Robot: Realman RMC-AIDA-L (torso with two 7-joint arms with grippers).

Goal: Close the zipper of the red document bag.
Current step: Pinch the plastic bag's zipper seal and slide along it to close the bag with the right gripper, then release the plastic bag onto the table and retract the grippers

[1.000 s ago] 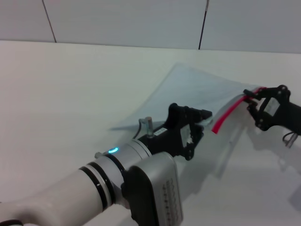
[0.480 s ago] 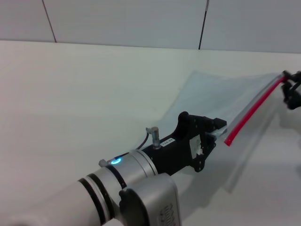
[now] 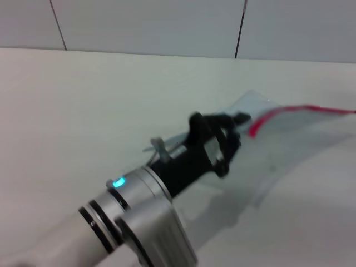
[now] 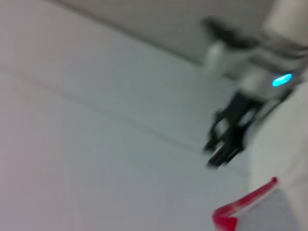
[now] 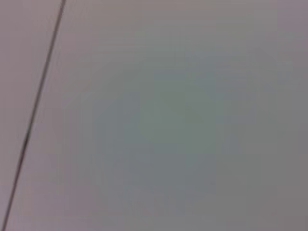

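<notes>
Releasing the near-left corner of the red document bag with left jaws opening, zipper stretching right toward the unseen right arm.

Lab-like: bare white table, panelled wall

A pale surface fills most of the left wrist view. Far off, a black gripper hangs from a silver arm with a lit blue-green lamp; whether its fingers are apart is unclear. Near it, a short stretch of the red zipper shows, bent at its end.
</notes>
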